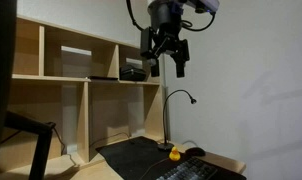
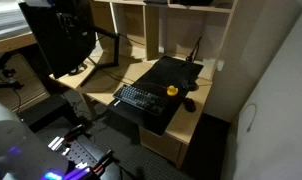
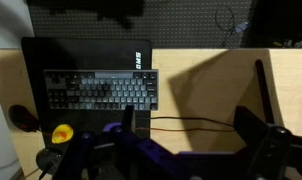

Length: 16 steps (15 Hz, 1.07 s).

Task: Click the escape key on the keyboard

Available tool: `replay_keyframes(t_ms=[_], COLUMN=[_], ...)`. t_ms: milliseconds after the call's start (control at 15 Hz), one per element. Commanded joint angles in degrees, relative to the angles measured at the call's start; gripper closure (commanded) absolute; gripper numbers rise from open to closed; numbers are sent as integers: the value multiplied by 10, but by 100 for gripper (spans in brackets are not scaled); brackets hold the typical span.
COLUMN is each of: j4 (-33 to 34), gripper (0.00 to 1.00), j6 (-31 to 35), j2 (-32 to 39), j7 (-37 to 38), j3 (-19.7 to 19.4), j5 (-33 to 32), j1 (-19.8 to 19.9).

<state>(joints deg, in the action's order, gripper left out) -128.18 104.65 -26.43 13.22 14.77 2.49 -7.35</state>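
Approach phase. Gripper (image 1: 164, 62) hangs high, jaws apart. Next: descend accurately onto one corner key of keyboard (image 3: 101, 92).

Count on worktop (image 3: 211, 90): 1 keyboard (image 3: 101, 92), 1 black desk mat (image 3: 81, 55), 1 mouse (image 2: 190, 104), 1 small yellow rubber duck, 1 gooseneck lamp (image 1: 166, 120). Off to the side: 1 monitor (image 2: 61, 40). Behind: 1 wooden shelf unit (image 1: 86, 60). Robot: 1 hand (image 1: 163, 48).
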Motion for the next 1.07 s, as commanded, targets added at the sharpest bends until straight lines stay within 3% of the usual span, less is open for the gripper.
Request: replay_keyframes(t_ms=[0, 267, 533, 667, 733, 1000], j4=[1, 28, 49, 68, 32, 41], gripper=[0, 0, 0, 0, 0, 0], j6=[-1, 18, 139, 153, 151, 153], j2=[1, 65, 171, 212, 169, 185], j7=[2, 51, 161, 200, 173, 176], j3=[-5, 0, -13, -30, -30, -36], j5=[-3, -3, 0, 14, 1, 1], j1=[-6, 12, 39, 42, 28, 23])
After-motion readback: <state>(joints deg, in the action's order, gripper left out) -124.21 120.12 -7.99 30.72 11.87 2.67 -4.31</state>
